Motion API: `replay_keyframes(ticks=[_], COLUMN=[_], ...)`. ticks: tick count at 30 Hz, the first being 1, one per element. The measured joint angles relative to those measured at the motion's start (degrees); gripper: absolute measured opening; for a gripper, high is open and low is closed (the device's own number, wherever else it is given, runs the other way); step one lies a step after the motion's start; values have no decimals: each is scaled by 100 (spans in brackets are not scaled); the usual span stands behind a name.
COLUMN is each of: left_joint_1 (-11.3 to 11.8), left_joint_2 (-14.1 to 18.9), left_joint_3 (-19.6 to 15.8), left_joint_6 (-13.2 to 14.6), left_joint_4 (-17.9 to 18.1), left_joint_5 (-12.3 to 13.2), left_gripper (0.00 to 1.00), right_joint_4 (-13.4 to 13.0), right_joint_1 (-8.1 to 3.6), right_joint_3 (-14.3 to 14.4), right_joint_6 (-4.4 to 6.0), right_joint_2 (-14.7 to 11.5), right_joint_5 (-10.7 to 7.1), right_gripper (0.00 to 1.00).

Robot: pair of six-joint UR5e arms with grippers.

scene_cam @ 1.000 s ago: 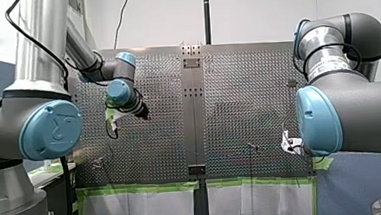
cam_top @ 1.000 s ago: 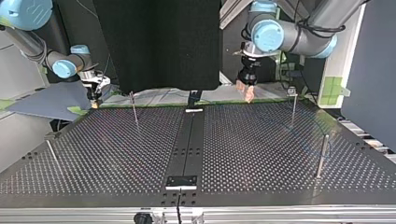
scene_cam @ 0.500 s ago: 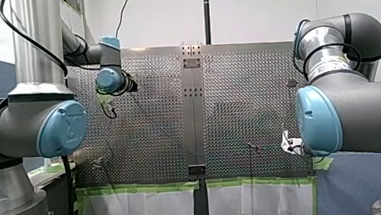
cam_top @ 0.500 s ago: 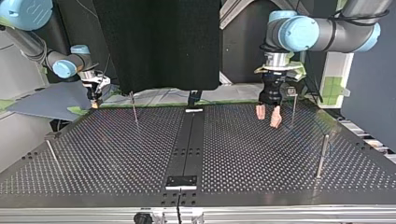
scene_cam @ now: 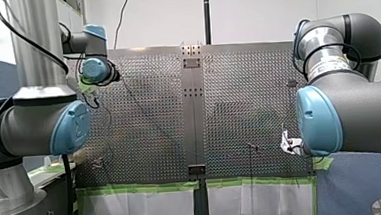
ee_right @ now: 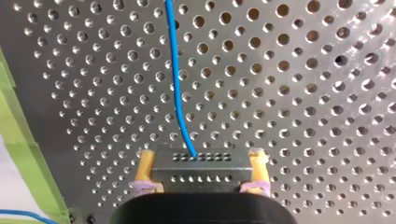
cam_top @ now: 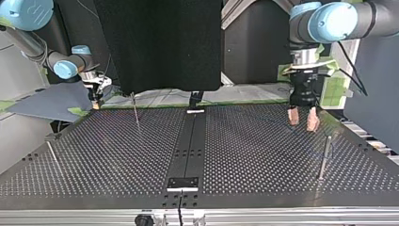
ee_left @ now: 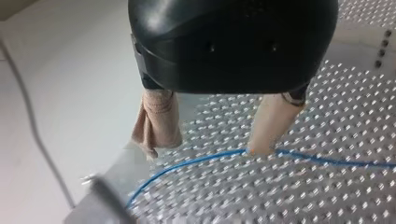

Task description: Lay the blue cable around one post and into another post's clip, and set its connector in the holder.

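In the left wrist view my left gripper (ee_left: 205, 150) hangs open over the perforated table, beige pads spread. The blue cable (ee_left: 187, 163) runs on the plate under it and meets one fingertip (ee_left: 259, 148). In the top view this gripper (cam_top: 303, 120) is at the back right, near the plate's edge. My right gripper (ee_right: 201, 156), with yellow pads, is shut on a grey connector (ee_right: 201, 175). The blue cable (ee_right: 175, 70) leads out of the connector across the plate. In the top view my right gripper (cam_top: 96, 100) sits at the back left corner.
Thin metal posts stand on the plate at back left (cam_top: 135, 110), front left (cam_top: 51, 153) and right (cam_top: 324, 157). A black bracket (cam_top: 183, 182) sits on the centre rail near the front edge. Green tape (ee_right: 21, 154) marks the plate's edge by my right gripper.
My left arm has swung from the back middle toward the top view's right, its fingers staying open. My right arm has not moved.
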Motion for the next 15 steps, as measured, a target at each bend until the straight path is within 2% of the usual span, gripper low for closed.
replay_keyframes(ticks=[9,15], left_joint_1=[516,872], left_joint_2=[-244,-382], left_joint_3=[-168,-155], left_joint_6=[-125,-391], left_joint_4=[329,595], left_joint_5=[10,161], left_gripper=[99,99], right_joint_4=[-19,-35], right_joint_1=[-6,-1], right_joint_3=[0,1], right_joint_6=[0,0], right_joint_2=[8,15], right_joint_5=[0,0], right_gripper=[0,0])
